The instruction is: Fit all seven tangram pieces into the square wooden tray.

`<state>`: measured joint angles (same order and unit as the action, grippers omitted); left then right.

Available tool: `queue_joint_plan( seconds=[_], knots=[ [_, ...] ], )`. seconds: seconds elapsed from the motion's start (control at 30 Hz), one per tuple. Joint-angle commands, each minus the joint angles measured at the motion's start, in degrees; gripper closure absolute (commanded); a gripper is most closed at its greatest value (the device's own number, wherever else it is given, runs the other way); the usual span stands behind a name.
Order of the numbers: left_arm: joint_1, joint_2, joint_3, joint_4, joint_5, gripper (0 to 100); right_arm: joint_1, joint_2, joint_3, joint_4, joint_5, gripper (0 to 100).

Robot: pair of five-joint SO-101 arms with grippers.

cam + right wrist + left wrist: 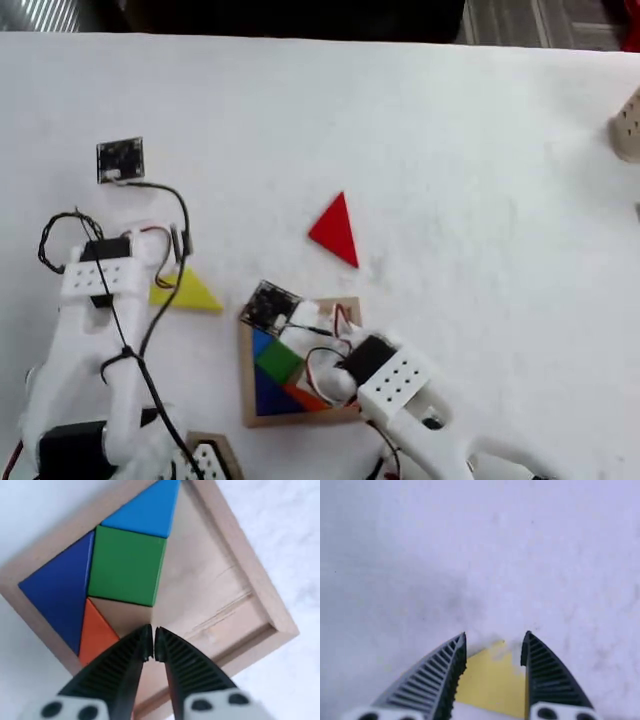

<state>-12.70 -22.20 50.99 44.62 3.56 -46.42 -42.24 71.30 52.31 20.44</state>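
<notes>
- Sitting in the square wooden tray, near centre, are four pieces: one dark blue triangle, one green square, one light blue piece and one orange triangle.
- Lying outside on the table are two triangles: the red triangle beyond the tray, and the yellow triangle to its left.
- The left gripper is straddling the yellow triangle, fingers spread.
- The right gripper is hovering over the tray's bare floor, fingers pressed together.
</notes>
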Motion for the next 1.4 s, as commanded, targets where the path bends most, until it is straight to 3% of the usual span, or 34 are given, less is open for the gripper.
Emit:
queue_joint_plan(
  seconds=[0.0, 0.13, 0.2, 0.43, 0.53, 1.0, 1.23, 1.37],
  knots=[
    [-0.7, 0.0, -3.3, 0.1, 0.7, 81, 6.5, -1.4, -4.2, 1.8, -0.7, 98.1],
    [-0.7, 0.0, -3.4, 0.0, 0.7, 81, 13.9, -0.9, -4.3, -0.2, -0.9, 98.1],
    [-0.7, 0.0, -3.4, 0.0, 0.7, 81, 14.3, -0.4, -3.2, -1.6, -2.4, 97.8],
    [-1.7, 0.0, -3.5, 0.0, 0.8, 81, 2.2, 6.9, -3.2, -3.1, -1.8, 97.8],
    [-2.5, 0.0, -4.0, 0.2, 0.9, 81, 1.8, 9.3, -4.5, -2.8, 1.1, 98.1],
    [-3.0, 0.0, -4.5, 0.1, 0.9, 81, 0.8, 9.3, -8.4, 3.0, 1.0, 98.1],
    [-8.5, 0.0, -6.0, 0.4, 7.0, 81, 11.8, 0.4, -9.7, 3.5, 1.0, 97.7],
    [-12.1, 0.0, -7.1, 0.4, 10.3, 81, 13.7, -3.9, -9.9, 3.4, 1.0, 97.2]
  ],
)
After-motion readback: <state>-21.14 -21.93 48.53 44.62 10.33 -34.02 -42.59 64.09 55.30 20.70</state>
